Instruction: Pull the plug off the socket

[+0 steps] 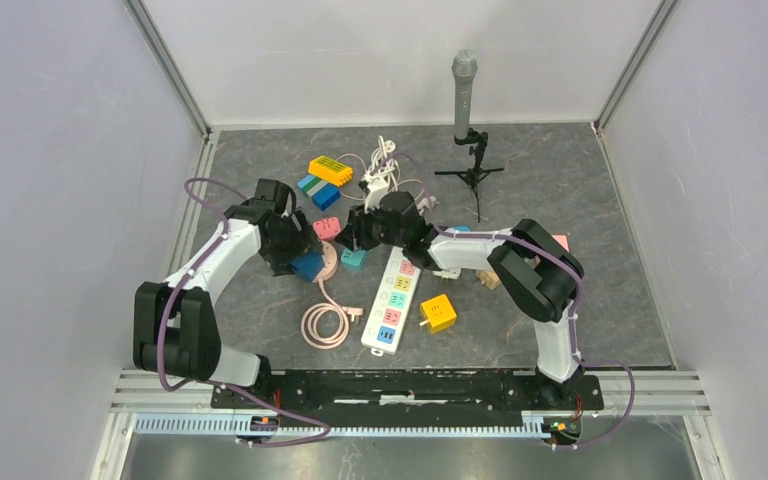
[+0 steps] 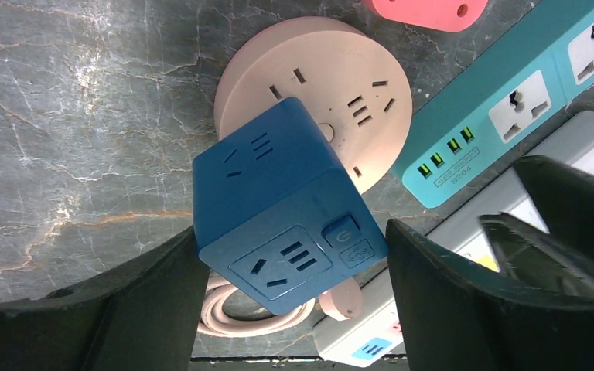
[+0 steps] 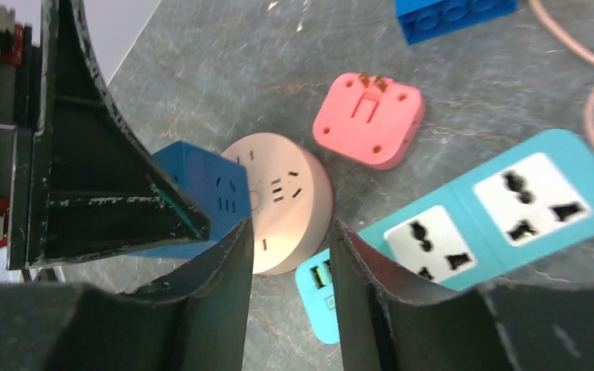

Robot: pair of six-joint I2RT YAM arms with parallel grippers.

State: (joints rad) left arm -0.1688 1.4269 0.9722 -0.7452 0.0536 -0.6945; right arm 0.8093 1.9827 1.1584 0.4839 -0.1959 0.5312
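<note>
A blue cube plug [image 2: 286, 209] sits tilted on the left part of a round pink socket [image 2: 332, 85]. My left gripper [image 2: 294, 255] has a finger against each side of the cube and is closing on it. In the top view the cube [image 1: 307, 265] and the socket [image 1: 328, 258] lie left of centre, with the left gripper [image 1: 295, 250] on them. My right gripper [image 3: 290, 232] hovers off the socket's [image 3: 282, 197] back right edge. Its jaws are a narrow gap apart with nothing between them. In the right wrist view the cube [image 3: 216, 189] is partly hidden by the left finger.
A teal power strip [image 3: 495, 201] lies right of the socket, and a pink adapter [image 3: 369, 120] lies behind it. A white power strip [image 1: 392, 298], a yellow cube [image 1: 438, 313] and a coiled pink cable [image 1: 327, 325] lie nearer. A microphone stand [image 1: 465, 100] and coloured blocks [image 1: 325, 180] stand at the back.
</note>
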